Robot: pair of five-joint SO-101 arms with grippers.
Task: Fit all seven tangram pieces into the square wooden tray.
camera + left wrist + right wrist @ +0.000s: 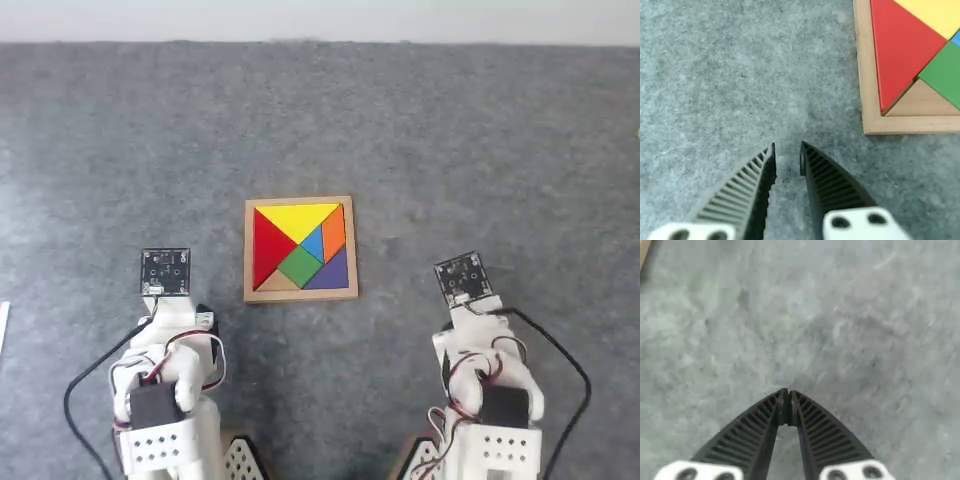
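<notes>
Tangram pieces (pixel 297 220) lie flat and flush inside the square wooden tray (pixel 300 297) at mid-bench (pixel 450 140), between the two arms. One tan triangle (pixel 920 102) beside the red piece (pixel 897 47) could be an unpainted piece or an empty slot; I cannot tell which. Such pieces are likely light, stiff and smooth-faced, and thin enough that only a pinch across opposite edges would hold them. Jaws of the left arm (pixel 165 365) stand narrowly parted just beside the tray's corner. Those of the right arm (pixel 485 385) are pressed together, well apart from it.
</notes>
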